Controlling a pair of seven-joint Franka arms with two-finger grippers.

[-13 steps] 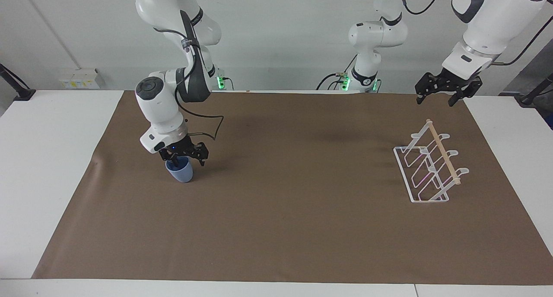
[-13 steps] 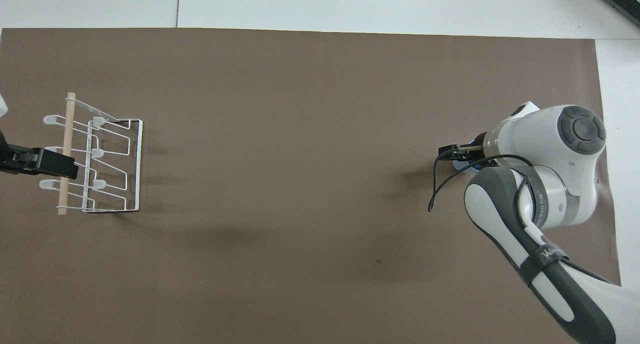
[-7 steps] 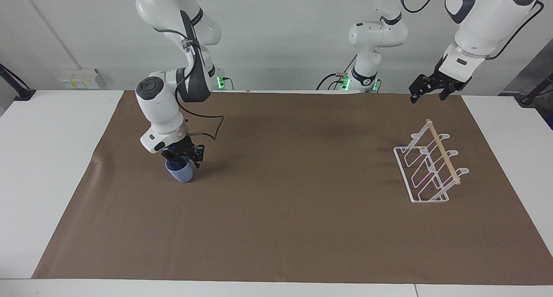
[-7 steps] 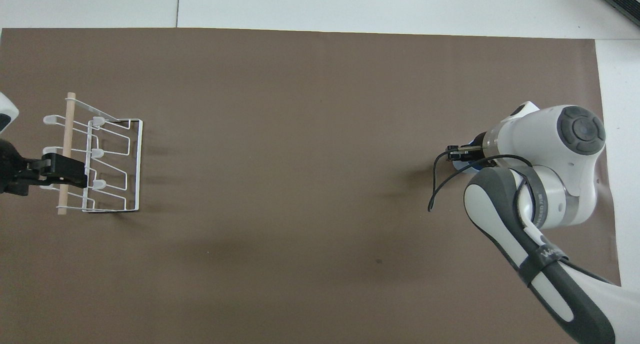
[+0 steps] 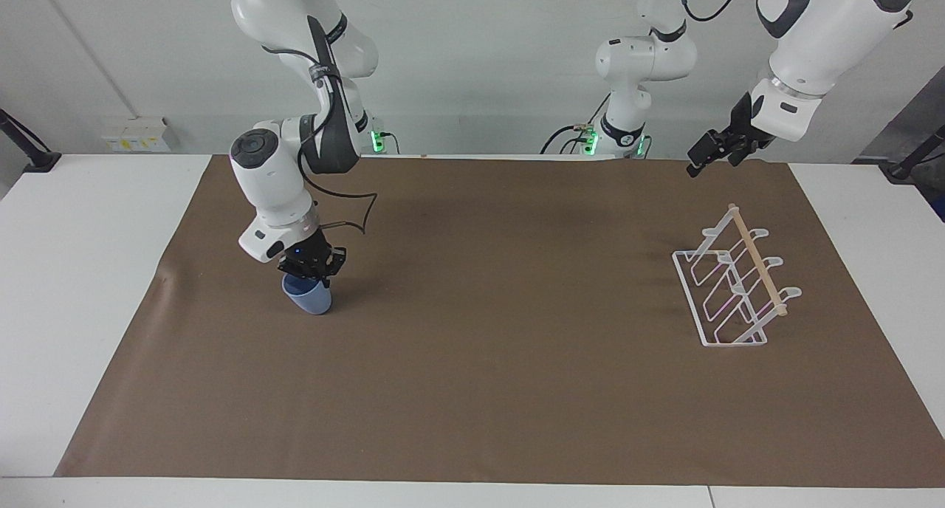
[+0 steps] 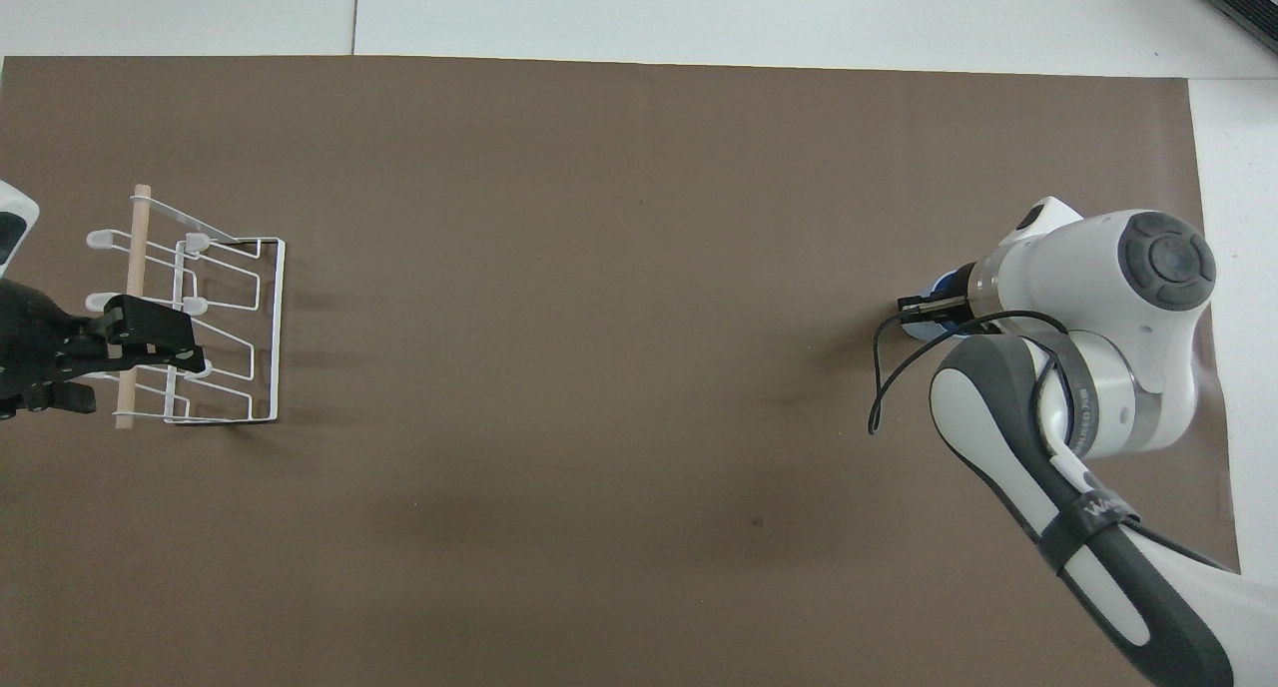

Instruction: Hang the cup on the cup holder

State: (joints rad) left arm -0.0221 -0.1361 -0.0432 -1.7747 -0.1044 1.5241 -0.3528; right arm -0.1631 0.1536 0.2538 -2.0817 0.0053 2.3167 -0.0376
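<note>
Cup (image 5: 308, 297) sits upright on the tabletop (image 5: 472, 360), well apart from the cup holder (image 5: 734, 286); your right end effector (image 5: 311, 264) is clamped on its rim, a shallow pinch that could slip. Left end effector (image 5: 710, 153) waits above the cup holder, fingers wide open

A brown mat (image 5: 502, 360) (image 6: 599, 318) covers most of the white surface (image 5: 81, 272) (image 6: 699, 18), leaving white margins at both ends. On the wall by the right arm's end sits a white socket box (image 5: 136, 134).
</note>
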